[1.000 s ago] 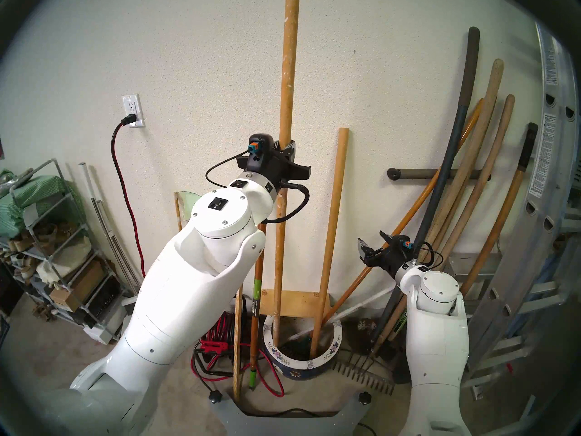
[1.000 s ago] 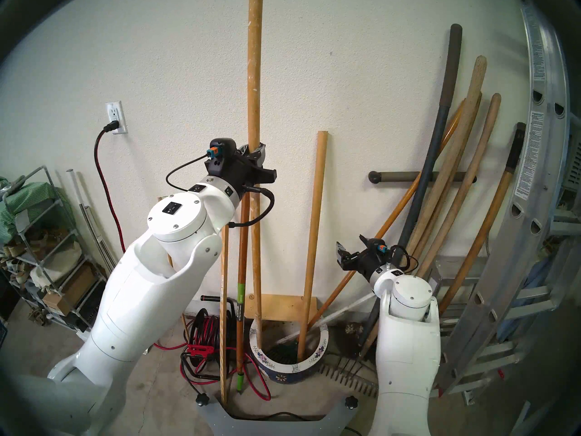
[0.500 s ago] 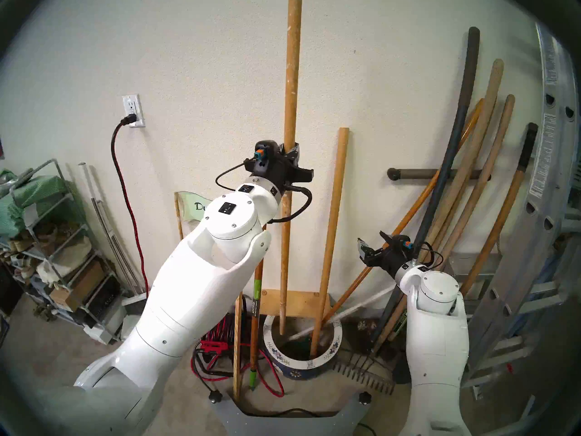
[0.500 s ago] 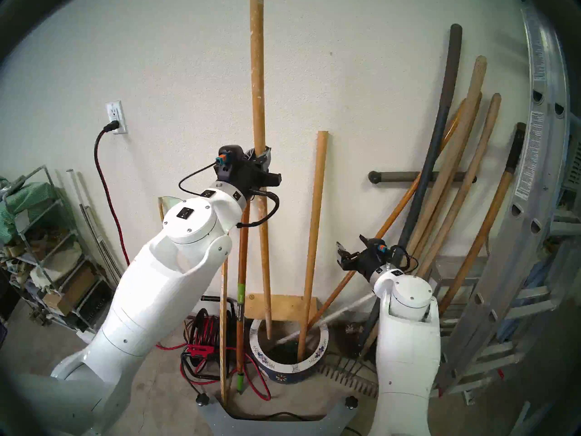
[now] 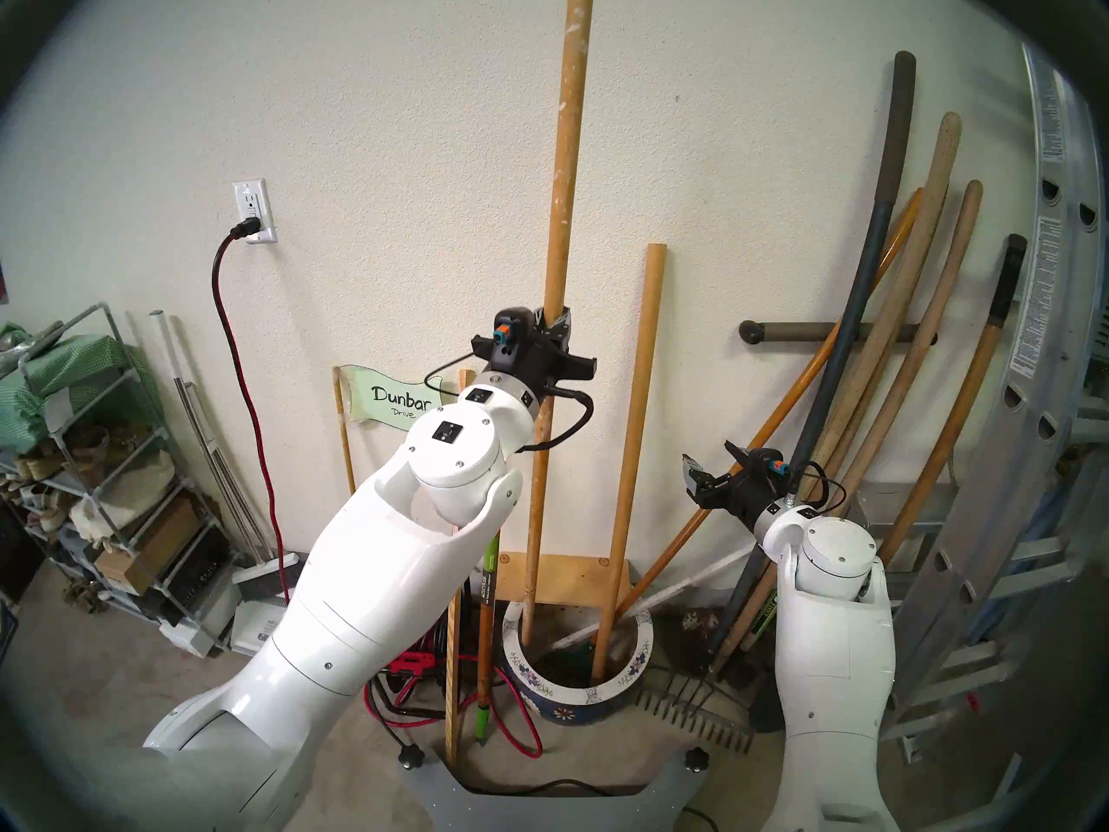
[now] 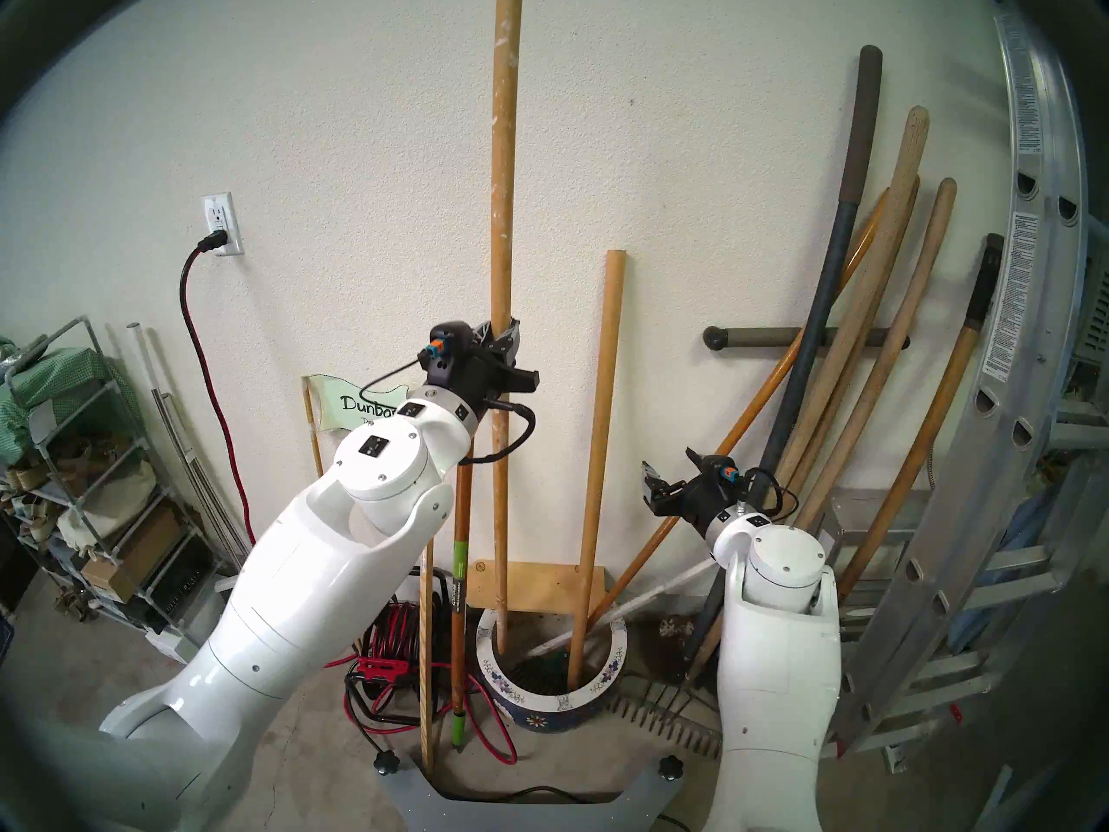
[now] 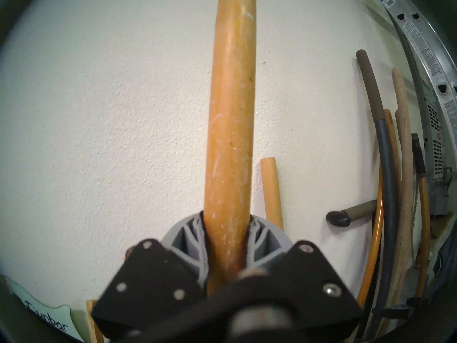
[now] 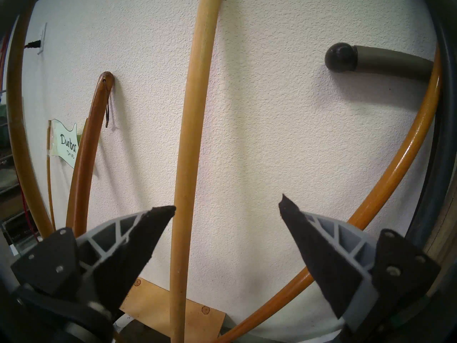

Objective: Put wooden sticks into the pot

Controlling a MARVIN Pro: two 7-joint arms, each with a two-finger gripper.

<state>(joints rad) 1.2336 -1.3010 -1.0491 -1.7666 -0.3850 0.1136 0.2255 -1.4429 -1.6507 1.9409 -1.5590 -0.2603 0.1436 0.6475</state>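
My left gripper (image 5: 555, 323) (image 6: 501, 335) (image 7: 226, 218) is shut on the paint-flecked wooden stick (image 5: 564, 182) (image 6: 503, 182) (image 7: 230, 137). That stick stands nearly upright, its lower end inside the blue pot with the white flowered rim (image 5: 636, 672) (image 6: 606, 675). A plain pale dowel (image 5: 636, 422) (image 8: 193, 137) stands in the pot too and leans on the wall. The red-brown stick with the green label (image 5: 485, 632) (image 8: 86, 149) stands on the floor left of the pot. My right gripper (image 5: 711, 461) (image 8: 227, 206) is open and empty, right of the dowel.
A bundle of long tool handles (image 5: 888, 392) and a ladder (image 5: 1020, 452) lean at the right. A rake (image 5: 690, 717) lies beside the pot. A thin slat (image 5: 451, 681) and a red cord reel (image 5: 414, 650) stand left of it. A shelf rack (image 5: 102, 464) fills the far left.
My left gripper has come down and slightly right with the paint-flecked stick, whose cream top tip is now in view. The right arm has not moved.
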